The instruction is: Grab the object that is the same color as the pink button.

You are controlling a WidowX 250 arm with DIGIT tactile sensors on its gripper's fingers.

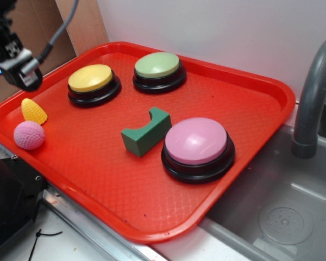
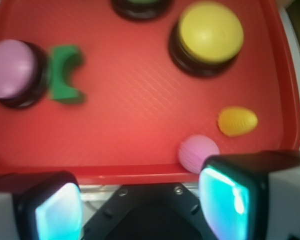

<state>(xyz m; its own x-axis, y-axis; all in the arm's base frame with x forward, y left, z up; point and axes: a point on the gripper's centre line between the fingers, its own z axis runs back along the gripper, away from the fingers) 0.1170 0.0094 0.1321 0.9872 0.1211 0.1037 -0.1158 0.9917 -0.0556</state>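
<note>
Red ribbed tray point(image 1: 250, 163) | bumpy pink ball point(image 1: 29, 135) | gripper point(image 2: 140, 205) agape above

No legible text, label, brand, number or sign appears in either view. The smooth domed tops of the buttons, the red plastic tray point(image 1: 250, 157) and the dark green foam block point(image 1: 146, 132) are all unmarked, and the wrist view is too blurred to read.

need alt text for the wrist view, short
Seen from between the open end effector fingers, a red plastic tray holds a small bumpy pink ball near its close edge, beside a yellow corn-shaped toy. Farther off sit a yellow-topped button, a green notched block and a large pink dome button.
</note>
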